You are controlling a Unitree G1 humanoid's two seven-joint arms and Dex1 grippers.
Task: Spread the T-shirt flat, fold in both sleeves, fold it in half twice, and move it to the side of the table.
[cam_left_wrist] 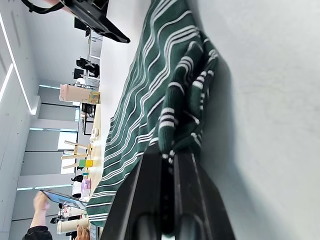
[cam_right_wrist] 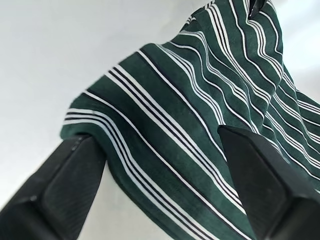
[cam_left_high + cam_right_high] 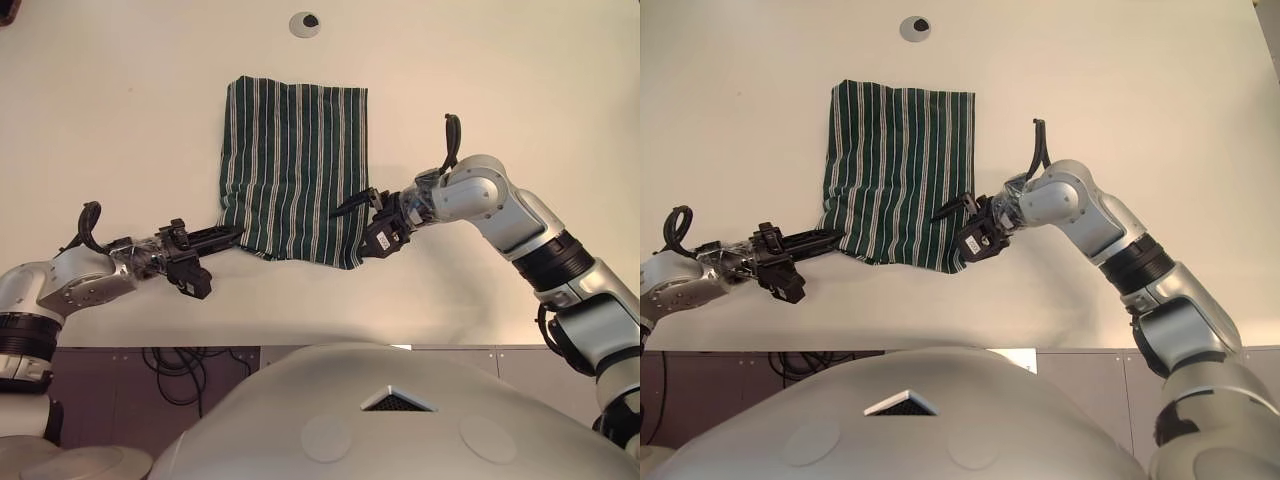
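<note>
1. Desk (image 3: 520,90): smooth, pale, flat. Looks slick to me, so the cloth could slide under both end effectors instead of creasing.
2. T-shirt (image 3: 295,160): soft green knit with thin white stripes, a floppy rough rectangle stretching away from both end effectors.
3. Left end effector (image 3: 232,234): fingers pressed together, pinching a bunched corner. Right end effector (image 3: 350,212): fingers spread astride the other near corner, gripping nothing. If it lifts like this, I'd expect a skewed fold.
4. Small round disc (image 3: 305,24): hard-looking, well beyond the shirt.
</note>
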